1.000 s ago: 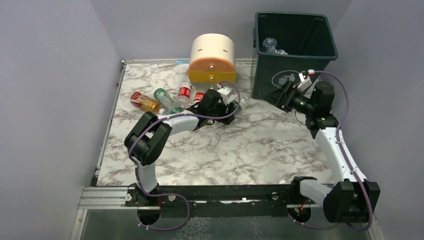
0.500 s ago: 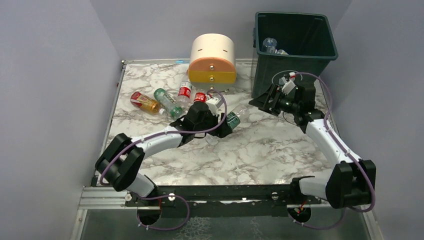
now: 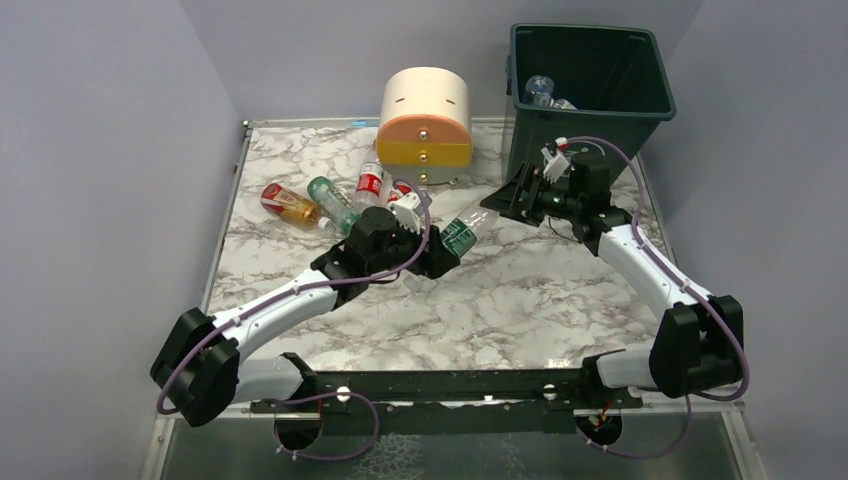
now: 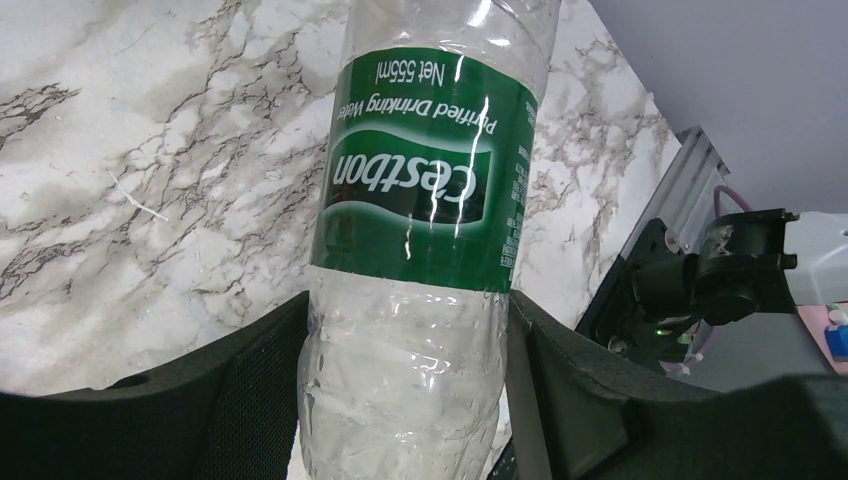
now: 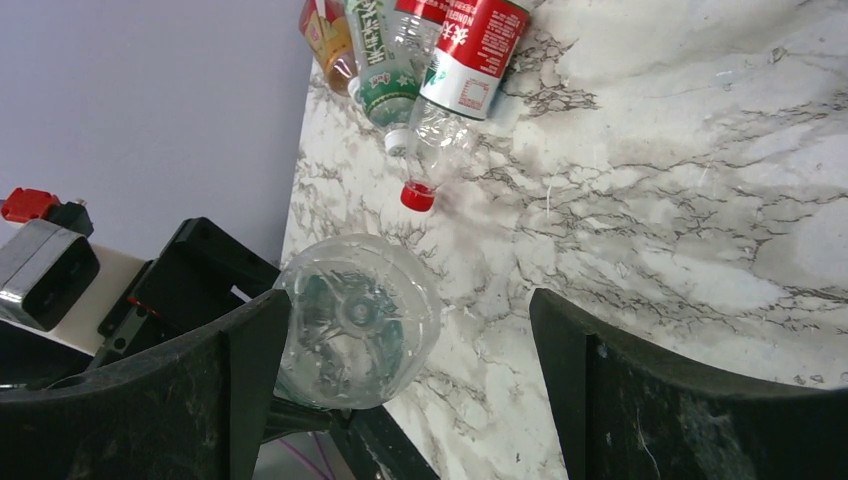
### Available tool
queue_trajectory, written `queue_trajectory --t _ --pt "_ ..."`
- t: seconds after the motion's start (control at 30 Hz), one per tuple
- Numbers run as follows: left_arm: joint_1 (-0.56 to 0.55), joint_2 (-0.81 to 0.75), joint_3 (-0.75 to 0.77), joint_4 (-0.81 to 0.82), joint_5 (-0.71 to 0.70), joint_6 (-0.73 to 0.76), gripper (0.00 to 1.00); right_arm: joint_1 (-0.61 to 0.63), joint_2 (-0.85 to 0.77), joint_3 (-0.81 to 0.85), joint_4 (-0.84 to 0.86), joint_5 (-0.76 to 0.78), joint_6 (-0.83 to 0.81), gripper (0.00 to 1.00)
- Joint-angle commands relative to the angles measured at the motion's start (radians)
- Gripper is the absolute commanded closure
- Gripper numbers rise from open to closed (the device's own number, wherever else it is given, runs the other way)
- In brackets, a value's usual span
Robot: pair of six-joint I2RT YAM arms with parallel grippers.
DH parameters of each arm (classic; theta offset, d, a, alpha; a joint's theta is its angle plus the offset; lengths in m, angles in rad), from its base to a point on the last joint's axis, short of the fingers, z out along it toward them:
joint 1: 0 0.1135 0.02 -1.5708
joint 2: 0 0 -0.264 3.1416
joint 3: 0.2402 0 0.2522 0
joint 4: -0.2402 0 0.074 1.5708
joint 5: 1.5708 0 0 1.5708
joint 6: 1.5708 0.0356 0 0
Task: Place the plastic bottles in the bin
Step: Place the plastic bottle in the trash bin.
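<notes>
Left jaws clamped on bottle (image 4: 430, 190) over desk (image 3: 520, 290) centre; its base faces right jaws, spread apart, just beside.

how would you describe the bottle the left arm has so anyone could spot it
Start at the dark green bin at far right, then look just in front of it, toward the middle. There the left gripper holds a clear bottle with a green Cestbon label. Unlike the bottles lying near the drawer unit, it is held up in the air.
</notes>
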State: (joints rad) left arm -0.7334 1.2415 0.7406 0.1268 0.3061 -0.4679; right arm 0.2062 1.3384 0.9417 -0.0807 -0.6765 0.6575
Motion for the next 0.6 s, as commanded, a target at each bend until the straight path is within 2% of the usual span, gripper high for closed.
queue_trajectory --t 0.0,0.2,0.57 --pt "-0.005 -0.060 -0.026 0.001 -0.005 -0.021 0.37 0.025 0.010 -0.021 0.063 -0.039 0.031 0.07" --pt "-0.006 -0.081 -0.037 -0.003 -0.012 -0.019 0.37 0.049 -0.007 -0.124 0.215 -0.065 0.133 0.06" --pt "-0.025 -0.024 -0.028 0.013 -0.043 -0.022 0.37 0.096 0.016 -0.175 0.315 -0.095 0.199 0.04"
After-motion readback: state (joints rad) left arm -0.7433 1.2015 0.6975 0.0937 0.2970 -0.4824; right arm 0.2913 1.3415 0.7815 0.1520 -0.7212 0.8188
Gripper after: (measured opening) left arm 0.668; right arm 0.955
